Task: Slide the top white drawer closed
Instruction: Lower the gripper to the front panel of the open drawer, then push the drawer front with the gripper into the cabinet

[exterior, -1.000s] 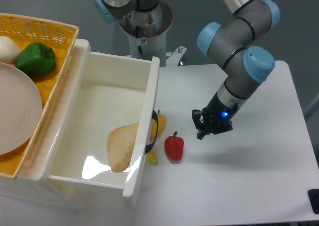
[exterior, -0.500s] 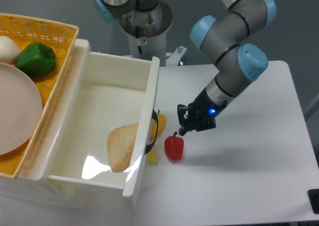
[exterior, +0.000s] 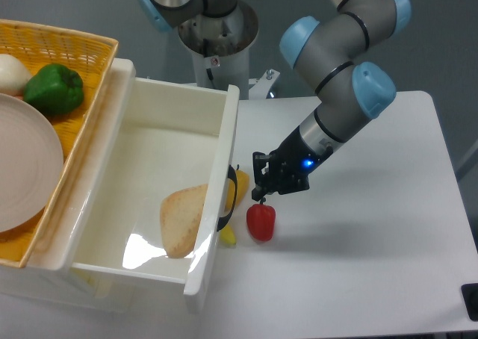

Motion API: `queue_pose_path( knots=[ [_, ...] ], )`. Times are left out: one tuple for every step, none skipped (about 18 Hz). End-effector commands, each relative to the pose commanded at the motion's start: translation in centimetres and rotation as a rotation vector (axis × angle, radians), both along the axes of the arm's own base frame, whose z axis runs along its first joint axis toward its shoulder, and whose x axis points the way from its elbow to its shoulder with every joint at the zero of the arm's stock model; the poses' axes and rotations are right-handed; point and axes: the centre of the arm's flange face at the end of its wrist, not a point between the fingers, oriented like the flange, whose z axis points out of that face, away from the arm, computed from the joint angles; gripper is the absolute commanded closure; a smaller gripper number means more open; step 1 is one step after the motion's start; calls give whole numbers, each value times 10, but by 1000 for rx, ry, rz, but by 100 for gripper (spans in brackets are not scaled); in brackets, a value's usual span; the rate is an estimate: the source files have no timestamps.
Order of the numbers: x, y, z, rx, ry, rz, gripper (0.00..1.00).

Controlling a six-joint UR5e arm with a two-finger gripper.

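The drawer (exterior: 142,197) is glossy white with a black handle (exterior: 230,201). Inside it lies a piece of bread (exterior: 181,219) — pale tan, lighter toward one edge. Just right of the drawer front sits a red pepper (exterior: 261,221), and a bit of yellow fruit (exterior: 240,190) shows behind the handle. Left of the drawer, the basket (exterior: 71,51) is woven yellow wicker, holding a green pepper (exterior: 53,88), a whitish onion (exterior: 11,73) and a cream plate (exterior: 26,171). The table (exterior: 388,257) is plain white. The arm (exterior: 340,55) is grey with light-blue caps; the gripper (exterior: 263,191) is black — a small blue light glows on it.
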Motion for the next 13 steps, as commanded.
queue_pose_path(
  knots=[
    [3,3,1,2,-5,1,93],
    [8,7,1,0,-9,-4,93],
    [9,9,1,-3,-12,-3,93],
    [11,10,1,-4,-17,-2,93],
    [14,13,2,2,-20,-4,93],
    [15,15,2,3,-23,-5,93],
    [17,16,2,2,-25,-5,93],
    [17,16,2,2,-26,-4,93],
    [17,17,2,2,-29,-3,93],
    [20,19,4,7,-32,-4,93],
    [22,21,4,12,-37,-3,93],
    [22,21,5,11,-41,2,93],
    [23,20,9,13,-37,4,93]
  ],
)
